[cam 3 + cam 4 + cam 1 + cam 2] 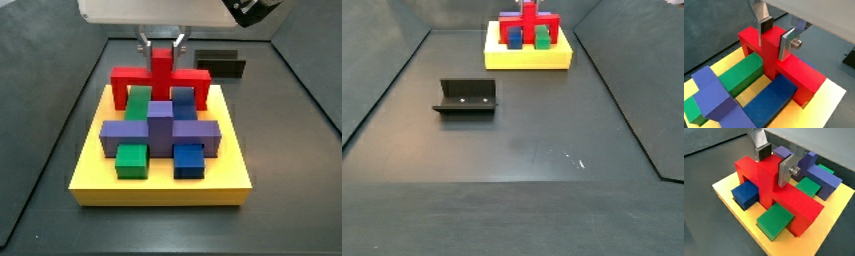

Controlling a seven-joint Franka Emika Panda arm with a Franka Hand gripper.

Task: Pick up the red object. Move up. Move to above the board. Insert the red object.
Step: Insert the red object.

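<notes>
The red object (794,75) (791,203) stands upright at the far end of the yellow board (160,190), legs down but not yet in the board. Its centre stub points up. My gripper (776,42) (774,169) (162,48) hangs straight over it, shut on the red object. The two silver fingers press the top of the stub from either side. In a side view the board (529,60) lies far off, and the red object (529,14) shows as a small red shape on it.
A purple cross-shaped block (160,130), a green block (131,160) and a blue block (190,160) sit on the board in front of the red object. The dark fixture (466,97) (221,62) stands on the grey floor beside the board. Side walls enclose the floor.
</notes>
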